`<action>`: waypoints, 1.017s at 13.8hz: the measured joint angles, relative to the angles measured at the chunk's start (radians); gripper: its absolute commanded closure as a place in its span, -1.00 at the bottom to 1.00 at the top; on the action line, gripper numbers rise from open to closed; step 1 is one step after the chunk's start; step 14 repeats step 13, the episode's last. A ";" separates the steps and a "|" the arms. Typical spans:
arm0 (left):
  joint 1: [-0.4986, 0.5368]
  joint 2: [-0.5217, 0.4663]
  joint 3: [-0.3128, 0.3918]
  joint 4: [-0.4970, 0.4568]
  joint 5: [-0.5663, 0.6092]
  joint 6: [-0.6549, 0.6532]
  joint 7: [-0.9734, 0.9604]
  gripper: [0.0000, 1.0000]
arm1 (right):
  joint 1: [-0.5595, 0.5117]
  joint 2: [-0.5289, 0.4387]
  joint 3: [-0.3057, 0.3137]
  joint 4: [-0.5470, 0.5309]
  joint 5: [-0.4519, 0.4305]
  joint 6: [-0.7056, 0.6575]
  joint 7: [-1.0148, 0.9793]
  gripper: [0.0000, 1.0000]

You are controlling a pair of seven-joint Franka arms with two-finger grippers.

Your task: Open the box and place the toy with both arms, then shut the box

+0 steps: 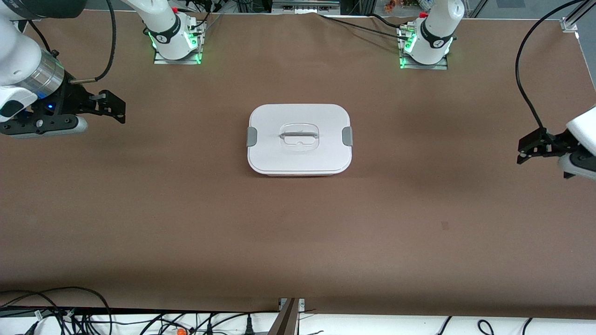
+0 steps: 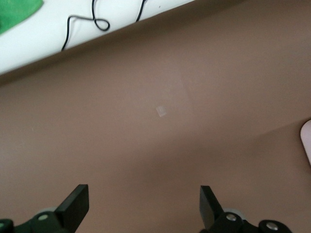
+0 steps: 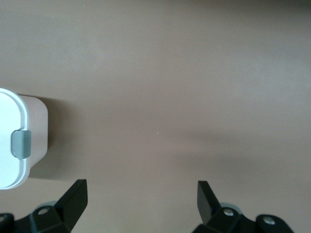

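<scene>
Brown cloth counter [image 1: 186, 223], cables along its edges, arm bases at the top of the front view. The box [image 1: 299, 139] sits mid-counter, lid on, both grey clips [image 1: 252, 136] down, clear recessed handle [image 1: 299, 136] in the lid centre. Toy not seen in any view; may be inside or off-frame, cannot tell.

Right gripper [image 1: 111, 106] hangs over bare counter toward the right arm's end, fingers spread apart, well apart from the box; its wrist view shows one box end with a clip [image 3: 21, 144] off to the side of the fingers [image 3: 74, 199]. Left gripper [image 1: 528, 151] is over the other end, fingers [image 2: 75, 200] apart too, box just at the frame edge [image 2: 306, 141].

Handling guess: thin rigid plastic, light, smooth lid likely slippery. Best holds look like the side clips, one per gripper, then the handle. Nothing stands between either gripper and the box.
</scene>
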 measured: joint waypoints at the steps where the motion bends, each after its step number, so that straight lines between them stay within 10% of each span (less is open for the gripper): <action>1: 0.012 -0.023 0.000 -0.032 -0.004 -0.004 -0.015 -1.00 | 0.000 0.000 0.000 0.000 -0.003 0.001 0.000 -1.00; 14: 0.033 -0.077 -0.004 -0.137 -0.024 -0.037 -0.209 -1.00 | 0.000 0.000 0.001 0.000 -0.003 0.016 0.000 -1.00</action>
